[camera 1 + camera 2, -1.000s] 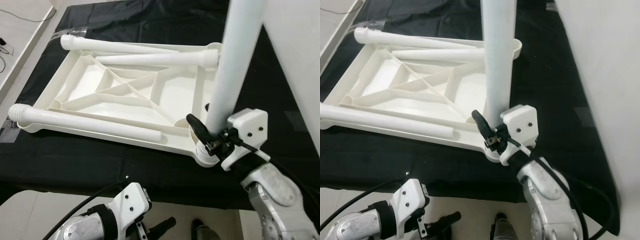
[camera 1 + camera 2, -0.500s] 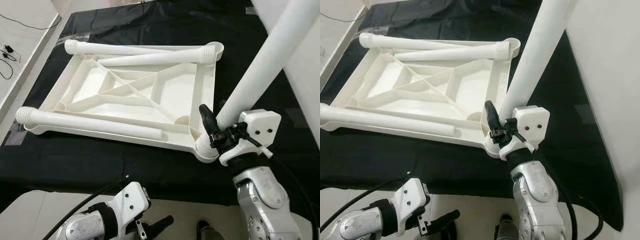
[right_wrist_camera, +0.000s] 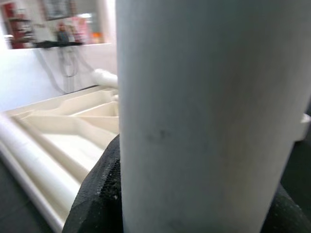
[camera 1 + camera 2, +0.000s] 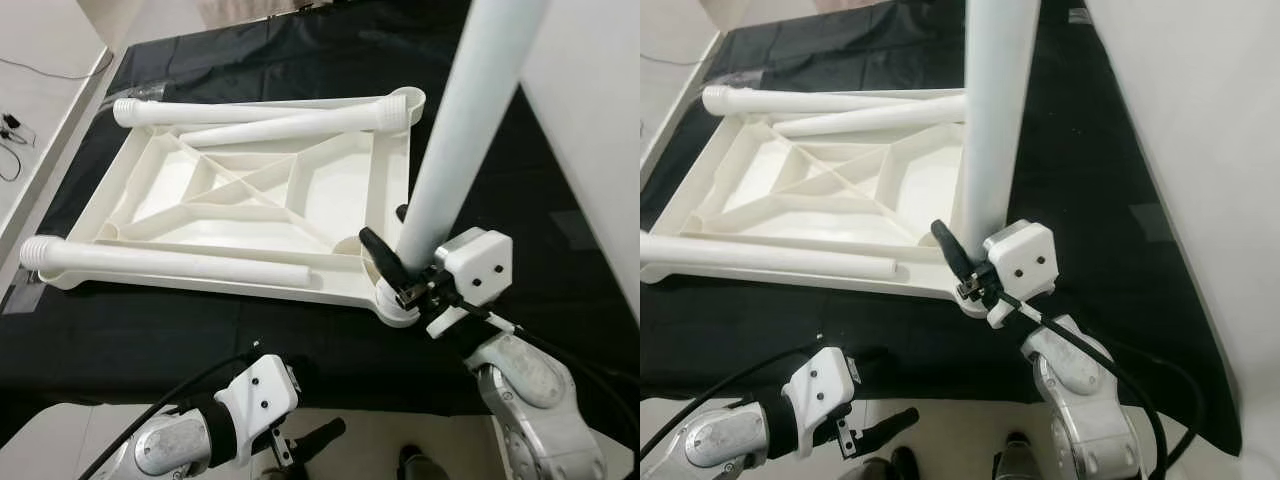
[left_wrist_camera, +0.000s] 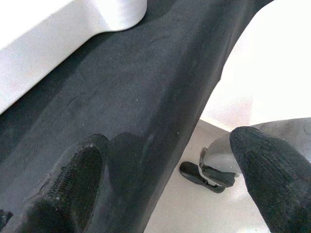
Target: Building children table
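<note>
In the left eye view, the upright leg (image 4: 455, 150) is clamped by the right gripper (image 4: 405, 275) just above the tabletop (image 4: 250, 190), so its foot can be seated in the near right corner socket (image 4: 392, 300). Black cloth (image 4: 200, 330) is left around that tabletop.

In the right eye view, three loose legs (image 4: 770, 258) are seen lying on the tabletop.

In the left wrist view, the left gripper (image 5: 170, 179) is held spread and idle below the tabletop's near edge.

In the right wrist view, the leg is pressed between the fingers (image 3: 97, 194).

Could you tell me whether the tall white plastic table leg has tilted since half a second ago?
Yes. The tall white plastic table leg swung back nearer upright over the white tabletop's corner socket, gripped by the right gripper.
</note>
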Motion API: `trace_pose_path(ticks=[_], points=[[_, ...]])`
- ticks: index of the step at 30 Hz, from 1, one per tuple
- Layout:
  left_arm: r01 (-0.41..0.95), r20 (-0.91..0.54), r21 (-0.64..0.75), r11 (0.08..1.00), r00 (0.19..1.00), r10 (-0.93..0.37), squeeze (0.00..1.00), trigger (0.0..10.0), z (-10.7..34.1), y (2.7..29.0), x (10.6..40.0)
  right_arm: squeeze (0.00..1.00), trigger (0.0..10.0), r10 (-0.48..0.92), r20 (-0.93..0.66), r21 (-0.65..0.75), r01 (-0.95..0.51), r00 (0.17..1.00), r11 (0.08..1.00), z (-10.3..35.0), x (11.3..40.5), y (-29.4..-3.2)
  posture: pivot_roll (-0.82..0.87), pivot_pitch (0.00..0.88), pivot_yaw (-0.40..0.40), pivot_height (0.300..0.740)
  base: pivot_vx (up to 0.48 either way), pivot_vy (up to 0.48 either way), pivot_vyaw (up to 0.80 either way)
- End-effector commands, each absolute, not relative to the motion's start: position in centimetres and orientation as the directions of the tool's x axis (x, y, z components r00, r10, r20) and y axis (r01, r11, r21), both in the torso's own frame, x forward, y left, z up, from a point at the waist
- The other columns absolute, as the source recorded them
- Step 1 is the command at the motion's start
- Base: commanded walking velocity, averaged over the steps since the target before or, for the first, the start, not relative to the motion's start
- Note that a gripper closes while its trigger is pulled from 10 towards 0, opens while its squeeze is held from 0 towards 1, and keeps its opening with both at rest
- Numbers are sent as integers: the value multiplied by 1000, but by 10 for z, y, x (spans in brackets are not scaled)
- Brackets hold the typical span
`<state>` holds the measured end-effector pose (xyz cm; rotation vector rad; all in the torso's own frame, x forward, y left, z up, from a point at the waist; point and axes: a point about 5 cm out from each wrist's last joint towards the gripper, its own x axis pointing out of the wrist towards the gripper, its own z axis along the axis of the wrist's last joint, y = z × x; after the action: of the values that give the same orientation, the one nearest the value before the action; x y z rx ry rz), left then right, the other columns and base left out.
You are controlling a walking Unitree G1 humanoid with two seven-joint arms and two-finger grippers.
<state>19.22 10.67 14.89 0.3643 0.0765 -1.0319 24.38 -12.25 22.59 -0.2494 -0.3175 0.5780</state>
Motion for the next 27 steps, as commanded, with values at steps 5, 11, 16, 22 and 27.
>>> trace_pose_path(ticks=[5, 11, 16, 22, 27], points=[[853, -253, 243, 462, 516, -818, 0, 10000, 141, 108, 190, 0, 10000, 712, 0, -280, -684, 702, 674, 193, 250, -120, -25, 314, 146, 740, 0, 0, 0], [851, -253, 242, 467, 520, -816, 0, 10000, 141, 108, 189, 0, 10000, 759, -38, -295, -733, 650, 613, 191, 252, -124, -24, 316, 144, 740, 0, 0, 0], [851, -252, 241, 467, 519, -816, 0, 10000, 141, 108, 188, 0, 10000, 834, -27, -244, -812, 551, 529, 193, 250, -125, -22, 318, 147, 740, 0, 0, 0], [853, -254, 241, 464, 517, -818, 0, 10000, 141, 108, 189, 0, 10000, 925, -61, -287, -895, 374, 343, 208, 249, -128, -20, 321, 155, 740, 0, 0, 0], [856, -257, 238, 459, 512, -820, 0, 10000, 141, 109, 187, 0, 10000, 965, -215, -339, -938, 148, 68, 225, 257, -134, -14, 331, 160, 740, 0, 0, 0]])
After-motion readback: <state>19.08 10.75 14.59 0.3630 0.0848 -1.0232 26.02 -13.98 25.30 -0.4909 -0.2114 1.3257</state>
